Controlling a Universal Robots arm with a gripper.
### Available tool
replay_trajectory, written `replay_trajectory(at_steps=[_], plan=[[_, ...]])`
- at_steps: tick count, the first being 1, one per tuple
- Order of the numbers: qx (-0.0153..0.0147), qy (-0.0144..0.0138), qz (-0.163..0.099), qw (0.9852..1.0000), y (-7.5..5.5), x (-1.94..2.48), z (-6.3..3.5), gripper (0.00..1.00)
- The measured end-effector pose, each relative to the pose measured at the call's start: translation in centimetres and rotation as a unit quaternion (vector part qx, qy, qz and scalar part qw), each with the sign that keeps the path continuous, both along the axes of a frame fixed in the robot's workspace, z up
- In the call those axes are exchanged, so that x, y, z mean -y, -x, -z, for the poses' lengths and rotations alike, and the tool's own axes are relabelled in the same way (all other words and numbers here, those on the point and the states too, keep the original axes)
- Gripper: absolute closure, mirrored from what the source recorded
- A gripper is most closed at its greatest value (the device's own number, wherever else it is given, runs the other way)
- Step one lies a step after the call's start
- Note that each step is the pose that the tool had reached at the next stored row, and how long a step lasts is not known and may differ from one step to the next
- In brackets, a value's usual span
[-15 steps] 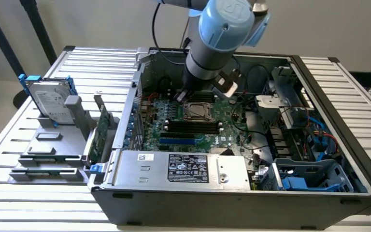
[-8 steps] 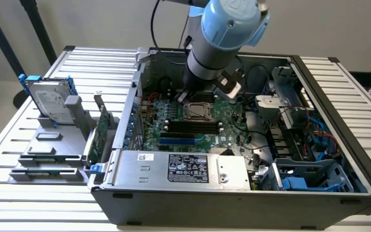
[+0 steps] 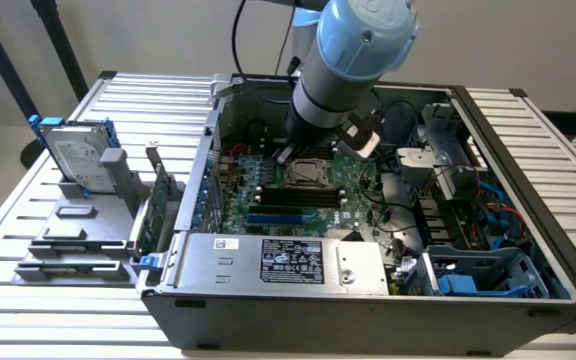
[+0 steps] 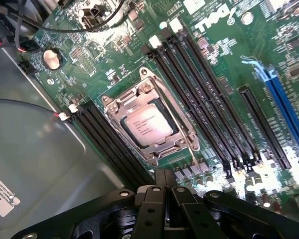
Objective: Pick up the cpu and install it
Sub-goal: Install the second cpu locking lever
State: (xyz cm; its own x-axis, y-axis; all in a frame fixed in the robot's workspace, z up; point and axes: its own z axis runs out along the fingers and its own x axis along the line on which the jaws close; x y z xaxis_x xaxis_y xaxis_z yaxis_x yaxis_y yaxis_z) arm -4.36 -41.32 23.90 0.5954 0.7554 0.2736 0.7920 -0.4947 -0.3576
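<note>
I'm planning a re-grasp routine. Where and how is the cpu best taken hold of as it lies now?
Probably straight from above: the cpu lies flat inside the socket frame, which hugs its sides. Only its shiny top is free, so pinching opposite edges looks tight.

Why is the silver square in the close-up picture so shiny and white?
In the wrist view, light bounces off the cpu and washes out its metal top; glare also whitens the board's edge near the pincer. In the exterior view, the arm shades the cpu.
</note>
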Motion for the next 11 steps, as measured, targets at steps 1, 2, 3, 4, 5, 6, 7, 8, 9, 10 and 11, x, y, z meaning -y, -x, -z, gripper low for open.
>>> replay_trajectory(at_steps=[1,2,3,4,5,6,7,8,9,10,11], plan=[[0.0,0.0002,0.0,1.0,0.0,0.19,-0.1,0.89],[0.0,0.0003,0.0,1.0,0.0,0.37,-0.19,0.89],[0.0,0.0005,0.0,1.0,-0.1,0.54,-0.28,0.89],[0.0,0.0006,0.0,1.0,-0.1,0.71,-0.36,0.89],[0.0,0.0007,0.0,1.0,-0.1,0.88,-0.41,0.89],[0.0,0.0006,0.0,1.0,-0.1,1.04,-0.46,0.89],[0.0,0.0007,0.0,1.0,-0.1,1.22,-0.5,0.89],[0.0,0.0007,0.0,1.0,-0.1,1.39,-0.51,0.89],[-0.0001,0.0007,0.0,1.0,-0.1,1.57,-0.52,0.89],[0.0,0.0007,0.0,1.0,-0.1,1.69,-0.51,0.89],[-0.0001,0.0007,0.0,1.0,-0.1,1.79,-0.51,0.89]])
